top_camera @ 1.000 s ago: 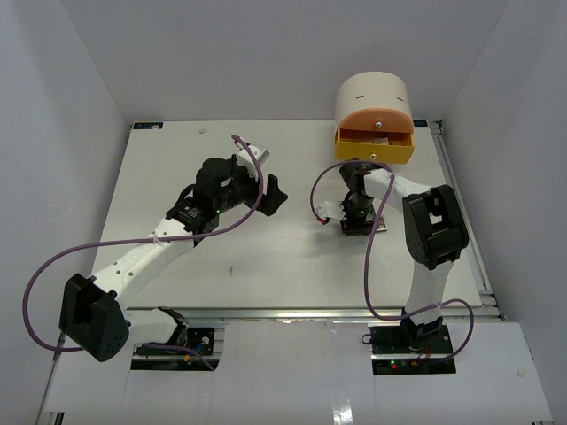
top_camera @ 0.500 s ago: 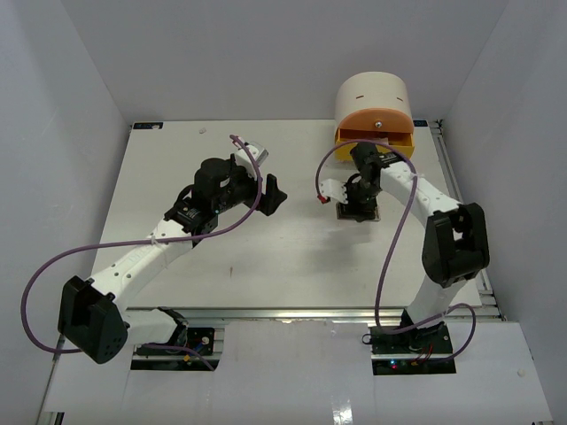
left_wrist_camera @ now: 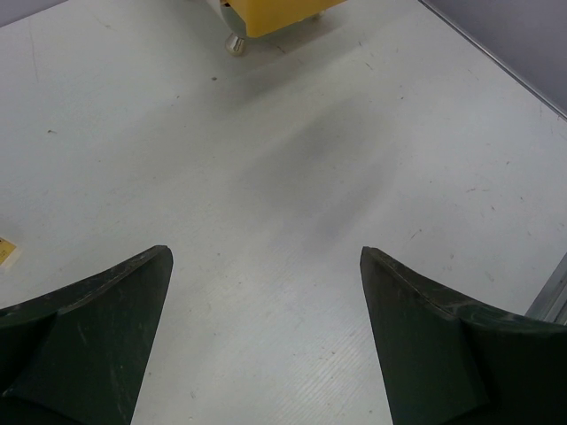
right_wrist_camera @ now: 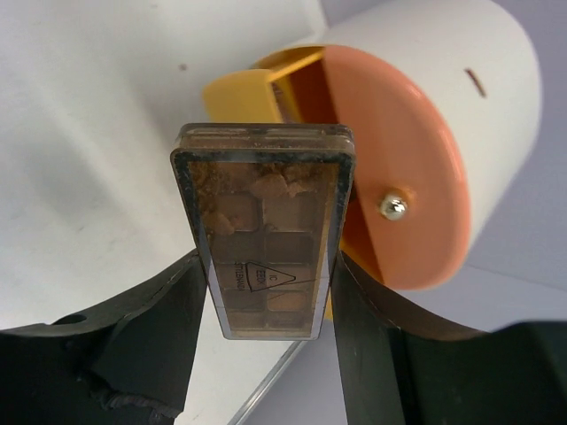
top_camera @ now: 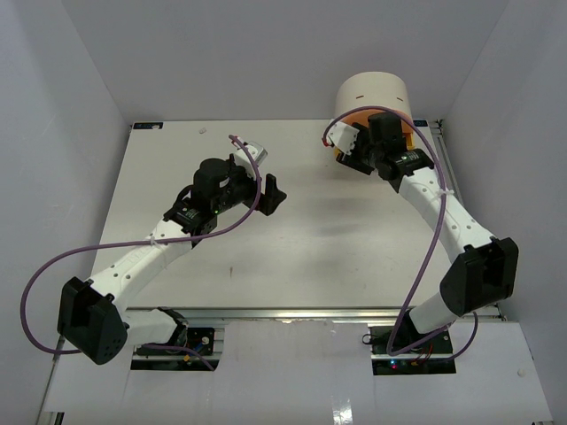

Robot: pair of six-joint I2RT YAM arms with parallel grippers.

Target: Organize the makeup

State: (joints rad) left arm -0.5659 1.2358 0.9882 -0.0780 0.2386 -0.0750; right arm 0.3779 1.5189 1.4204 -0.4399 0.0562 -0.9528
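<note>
A brown palette (right_wrist_camera: 264,221) with a clear lid stands on end between the fingers of my right gripper (right_wrist_camera: 268,292), which is shut on its long sides. It hangs in the air just in front of the open yellow drawer (right_wrist_camera: 252,84) of the round cream drawer unit (top_camera: 372,88). In the top view my right gripper (top_camera: 352,149) sits at that drawer, and the palette is hidden under it. My left gripper (top_camera: 273,193) hovers over the middle of the table, wide open with nothing between its fingers (left_wrist_camera: 106,319). No other makeup is in view.
The drawer unit's orange front (right_wrist_camera: 399,168) with its metal knob (right_wrist_camera: 392,207) is right beside the palette. The yellow drawer (left_wrist_camera: 270,13) shows at the top of the left wrist view. The table's right edge rail (top_camera: 461,195) runs close to the unit.
My right arm has carried the brown palette from low over the table, in front of the unit, up and back to the open yellow drawer. The left arm has not moved.
</note>
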